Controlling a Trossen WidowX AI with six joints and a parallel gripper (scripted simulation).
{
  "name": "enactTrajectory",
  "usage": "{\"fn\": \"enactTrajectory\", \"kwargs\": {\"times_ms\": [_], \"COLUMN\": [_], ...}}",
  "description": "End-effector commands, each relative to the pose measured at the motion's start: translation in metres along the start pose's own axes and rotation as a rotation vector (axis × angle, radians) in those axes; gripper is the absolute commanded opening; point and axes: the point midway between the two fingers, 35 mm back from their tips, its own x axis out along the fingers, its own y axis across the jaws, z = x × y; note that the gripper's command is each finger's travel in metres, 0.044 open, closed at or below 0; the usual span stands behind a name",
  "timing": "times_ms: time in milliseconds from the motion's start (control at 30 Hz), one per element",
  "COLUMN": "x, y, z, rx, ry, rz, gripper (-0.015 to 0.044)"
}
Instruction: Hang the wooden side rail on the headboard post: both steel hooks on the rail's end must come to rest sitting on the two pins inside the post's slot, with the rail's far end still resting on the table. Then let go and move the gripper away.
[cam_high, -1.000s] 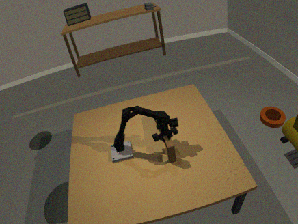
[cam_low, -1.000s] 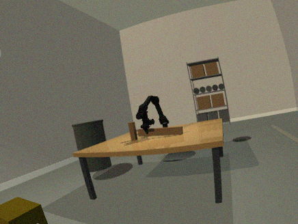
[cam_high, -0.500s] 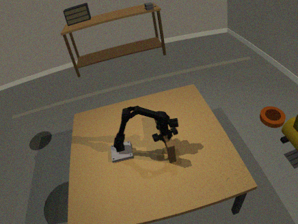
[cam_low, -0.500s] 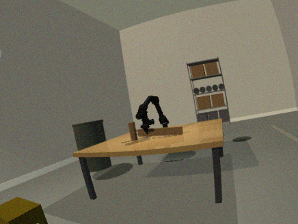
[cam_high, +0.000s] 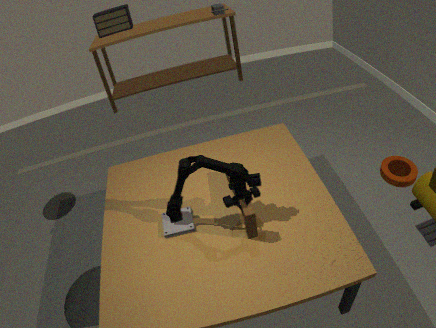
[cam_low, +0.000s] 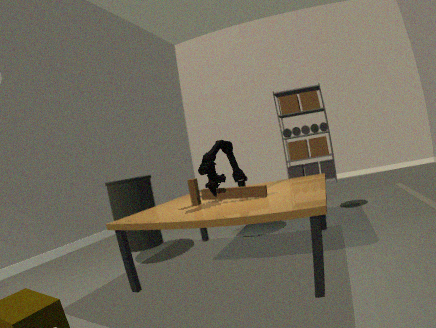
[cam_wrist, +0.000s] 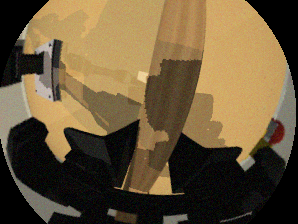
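The wooden side rail (cam_low: 240, 191) (cam_wrist: 178, 36) lies along the table top, one end close to the upright headboard post (cam_high: 251, 226) (cam_low: 194, 192). In the top view only a short light strip of the rail (cam_high: 243, 207) shows under the gripper, just above the post. My gripper (cam_high: 243, 201) (cam_low: 213, 190) (cam_wrist: 153, 123) is shut on the rail near its post end. In the wrist view the rail runs from between the fingers up and away, partly in shadow. The hooks, the pins and the slot are too small to make out.
The arm's base (cam_high: 177, 222) (cam_wrist: 49, 72) stands on the wooden table (cam_high: 310, 240) (cam_low: 295, 200) left of the post. A wooden shelf (cam_high: 165, 50) stands at the far wall, a metal rack (cam_low: 305, 132) and a dark bin (cam_low: 132, 200) beyond the table.
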Motion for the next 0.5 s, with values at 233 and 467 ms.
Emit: {"fn": "enactTrajectory", "kwargs": {"times_ms": [233, 467], "x": [-0.0056, -0.0064], "y": [-0.0025, -0.0016], "z": [-0.0020, -0.0027], "rx": [-0.007, -0.007], "ry": [0.005, 0.005], "rz": [-0.014, -0.014], "gripper": [0.0000, 0.0000]}}
